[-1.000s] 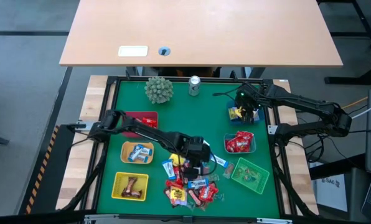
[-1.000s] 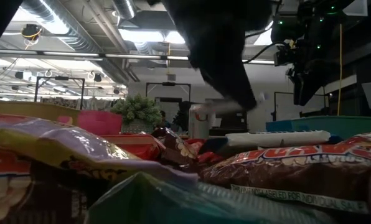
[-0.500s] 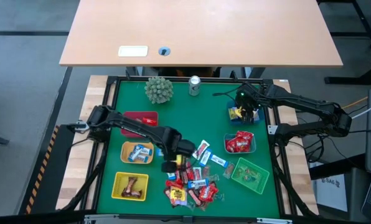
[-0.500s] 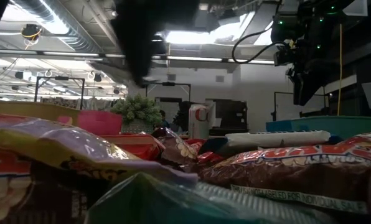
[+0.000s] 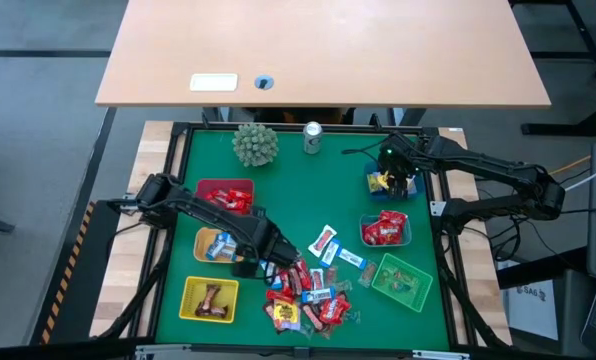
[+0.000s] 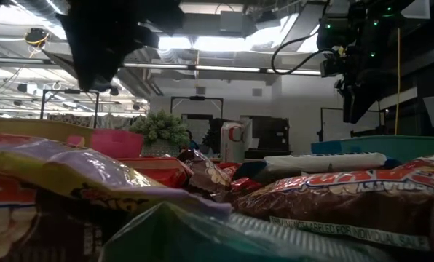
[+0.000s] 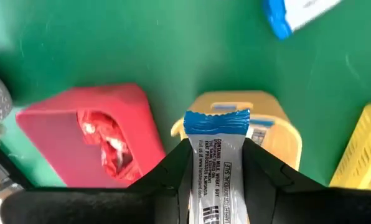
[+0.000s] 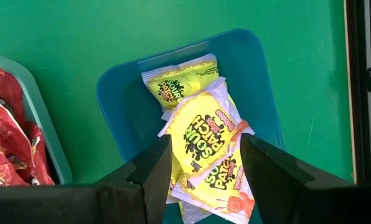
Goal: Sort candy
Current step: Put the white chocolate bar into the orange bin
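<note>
Candy (image 7: 216, 163) in a blue-and-white wrapper is clamped between the left gripper's (image 7: 217, 180) fingers, its crimped end sticking out ahead of the tips; held lengthwise like that, it can drop straight off the front; just ahead of the tips lies the orange basket (image 7: 284, 135), which already holds blue-white pieces, so I judge it the intended spot; to one side of it sits the red basket (image 7: 55, 118) with red sweets, to the other the corner of a yellow basket (image 7: 367, 146). In the high view the left gripper (image 5: 250, 262) sits beside the orange basket (image 5: 204, 235), with the unsorted pile (image 5: 308, 295) close on its other side. The right gripper (image 8: 201, 158) hangs with fingers apart and empty over the blue basket (image 8: 117, 106), straddling the yellow packets (image 8: 201, 134) lying inside; likely a drop just made, or waiting.
</note>
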Motion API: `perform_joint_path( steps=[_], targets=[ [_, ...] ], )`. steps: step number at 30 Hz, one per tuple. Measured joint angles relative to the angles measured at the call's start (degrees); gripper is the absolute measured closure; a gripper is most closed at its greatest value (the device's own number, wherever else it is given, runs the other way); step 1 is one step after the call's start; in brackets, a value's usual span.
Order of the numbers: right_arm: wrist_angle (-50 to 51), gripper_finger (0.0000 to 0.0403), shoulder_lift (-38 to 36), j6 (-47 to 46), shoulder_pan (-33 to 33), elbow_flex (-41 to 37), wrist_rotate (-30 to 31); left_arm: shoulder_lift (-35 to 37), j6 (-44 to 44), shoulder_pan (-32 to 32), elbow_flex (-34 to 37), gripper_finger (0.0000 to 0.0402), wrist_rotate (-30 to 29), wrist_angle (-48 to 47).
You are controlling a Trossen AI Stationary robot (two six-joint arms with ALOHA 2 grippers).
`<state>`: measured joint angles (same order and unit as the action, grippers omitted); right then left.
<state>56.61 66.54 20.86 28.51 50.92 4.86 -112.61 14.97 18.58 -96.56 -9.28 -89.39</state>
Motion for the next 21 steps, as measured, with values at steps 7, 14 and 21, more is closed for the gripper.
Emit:
perform_joint_path(
  steps=[7,14,21],
  targets=[
    [0.0,0.0214,0.0,0.0,0.0,0.0,0.0,10.8,9.4,0.4,11.1,0.0311,0.5,0.1],
    [-0.1,0.0214,0.0,0.0,0.0,0.0,-0.5,20.6,22.3,0.8,22.1,0.0304,0.6,5.3],
    [-0.2,0.0214,0.0,0.0,0.0,0.0,-4.1,21.2,28.4,1.7,27.8,0.0289,0.5,10.8]
  ],
)
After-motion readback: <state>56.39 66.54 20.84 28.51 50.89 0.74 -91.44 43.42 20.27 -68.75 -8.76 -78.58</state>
